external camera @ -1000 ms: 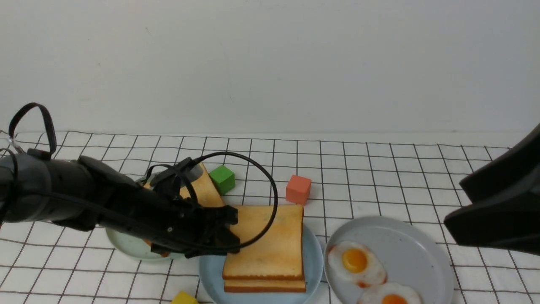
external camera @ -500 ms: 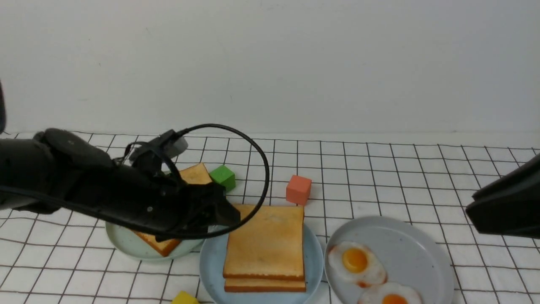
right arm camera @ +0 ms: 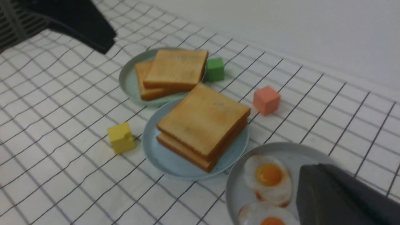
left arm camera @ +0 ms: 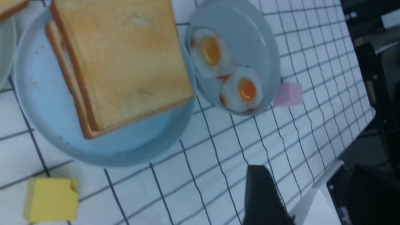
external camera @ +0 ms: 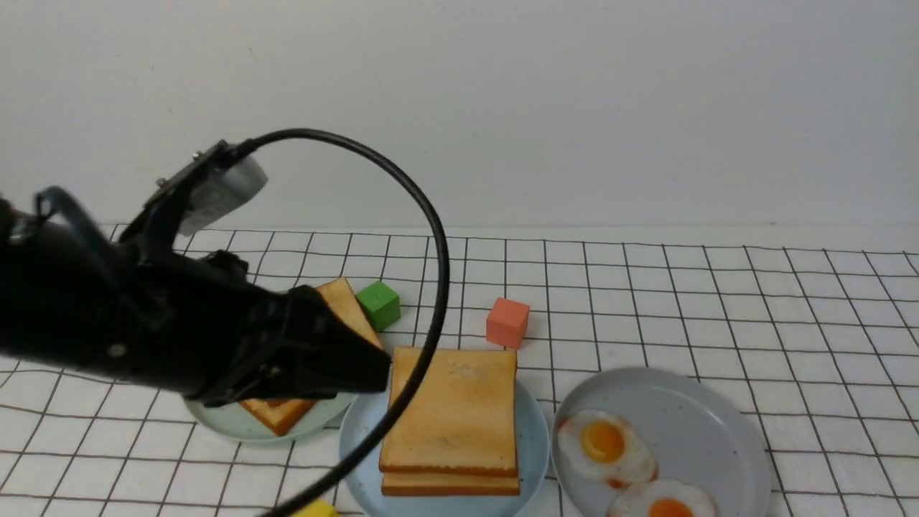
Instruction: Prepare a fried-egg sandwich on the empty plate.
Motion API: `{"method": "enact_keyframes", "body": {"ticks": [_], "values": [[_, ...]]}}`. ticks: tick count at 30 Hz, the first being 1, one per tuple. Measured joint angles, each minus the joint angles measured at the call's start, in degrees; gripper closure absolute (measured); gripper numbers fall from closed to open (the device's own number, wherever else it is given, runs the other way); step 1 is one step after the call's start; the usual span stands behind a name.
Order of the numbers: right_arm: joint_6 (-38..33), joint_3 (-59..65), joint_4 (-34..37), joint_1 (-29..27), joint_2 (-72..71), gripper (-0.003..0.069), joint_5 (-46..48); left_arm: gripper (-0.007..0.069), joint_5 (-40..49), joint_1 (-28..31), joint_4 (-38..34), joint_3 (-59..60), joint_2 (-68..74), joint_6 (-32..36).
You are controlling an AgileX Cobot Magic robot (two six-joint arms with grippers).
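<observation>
Two golden toast slices (external camera: 452,409) lie stacked on the light blue plate (external camera: 359,452). A thin pale strip shows between them in the left wrist view; I cannot tell what it is. My left gripper (external camera: 370,370) hangs just left of the stack, above the plate's edge, open and holding nothing; in its own view the left gripper (left arm camera: 309,175) is over the table's near edge. Two fried eggs (external camera: 607,445) lie on the grey plate (external camera: 689,424). My right gripper (right arm camera: 304,179) is shut and empty, held up in the air away from that plate; it is out of the front view.
A pale green plate (external camera: 230,424) with more toast (external camera: 280,415) sits left of the blue plate, mostly behind my left arm. A green cube (external camera: 379,304) and a red cube (external camera: 507,322) stand behind the plates. A yellow cube (external camera: 316,510) and a pink cube (left arm camera: 288,94) lie near the front.
My left gripper let go of the top toast slice and drew back up and to the left. The right arm pulled out of the front view and its jaws closed.
</observation>
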Motion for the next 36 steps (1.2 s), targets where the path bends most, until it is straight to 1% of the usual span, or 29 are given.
{"method": "enact_keyframes", "body": {"ticks": [1, 2, 4, 6, 7, 8, 9, 12, 16, 21, 24, 33, 36], "values": [[0.06, 2.29, -0.29, 0.00, -2.76, 0.0671, -1.85, 0.0316, 2.01, 0.00, 1.58, 0.07, -2.32, -1.29], [0.06, 2.73, -0.37, 0.00, -3.30, 0.0671, -2.26, 0.0324, 2.81, 0.00, 2.27, 0.07, -2.78, -1.86], [0.10, 8.05, -0.56, 0.00, -10.10, 0.0670, -7.90, 0.0435, 7.29, 0.00, 7.97, 1.12, -9.73, -6.01], [0.10, 9.56, -0.56, 0.00, -12.14, 0.0669, -9.94, 0.0479, 8.93, 0.00, 10.38, 1.92, -12.73, -8.53], [0.10, 11.77, -0.56, 0.00, -15.33, 0.0669, -12.20, 0.0525, 10.74, 0.00, 14.40, 3.12, -16.24, -12.70], [0.10, 11.98, -0.56, 0.00, -15.64, 0.0669, -12.64, 0.0538, 10.95, 0.00, 15.37, 3.29, -17.25, -13.27], [0.10, 13.30, -0.56, 0.00, -17.55, 0.0668, -13.86, 0.0577, 12.24, 0.00, 18.40, 4.48, -20.79, -17.72], [0.10, 14.66, -0.56, 0.00, -19.41, 0.0668, -15.22, 0.0632, 13.90, 0.00, 23.06, 6.76, -28.21, -23.61], [0.10, 15.36, -0.56, 0.00, -19.40, 0.0665, -15.11, 0.0638, 14.12, 0.00, 29.00, 7.88, -38.10, -27.29], [0.10, 15.36, -0.56, 0.00, -19.40, 0.0662, -15.11, 0.0638, 9.37, 0.00, 34.99, 7.88, -45.21, -29.95], [0.10, 15.36, -0.56, 0.00, -19.40, 0.0660, -15.11, 0.0638, 7.93, 0.00, 36.21, 7.88, -46.46, -30.45], [0.10, 15.36, -0.56, 0.00, -19.40, 0.0655, -15.11, 0.0638, 7.39, 0.00, 36.40, 7.88, -46.86, -30.48], [0.10, 15.36, -0.56, 0.00, -19.40, 0.0655, -15.11, 0.0638, 5.99, 0.00, 37.15, 8.13, -46.92, -30.48]]}}
